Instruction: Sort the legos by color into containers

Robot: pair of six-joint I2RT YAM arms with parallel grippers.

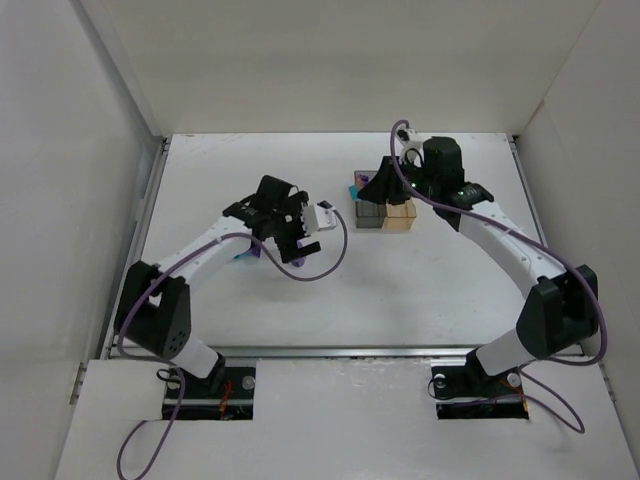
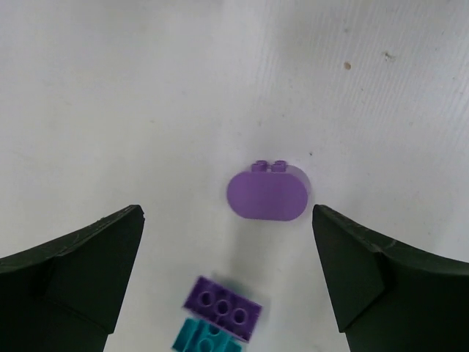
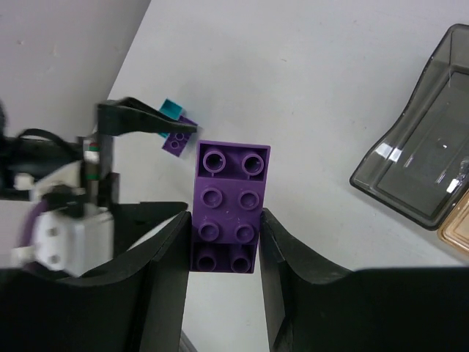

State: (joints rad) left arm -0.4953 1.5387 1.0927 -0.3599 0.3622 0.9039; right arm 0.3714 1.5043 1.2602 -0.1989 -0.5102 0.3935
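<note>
Legos on the left first: rounded purple brick (image 2: 267, 196) lies flat on the bench (image 2: 110, 88), just ahead of the left gripper (image 2: 227, 213) and a little toward its right finger; long axis runs finger to finger, studs pointing away; jaws spread wide, nothing held. Small purple studded brick (image 2: 222, 308) and teal brick (image 2: 205, 339) touch each other, nearer in under the wrist; left arm is clearly the nearer one for all three. Likely next: a short advance and drop so the fingers straddle the rounded brick's ends. Right gripper (image 3: 226, 216) is clenched on a purple eight-stud brick (image 3: 231, 169), long axis pointing out along the fingers, held above the bench; dark grey bin (image 3: 421, 147) sits close by on the right of its wrist view, amber bin (image 3: 458, 235) side by side with it; brick not yet over either.
</note>
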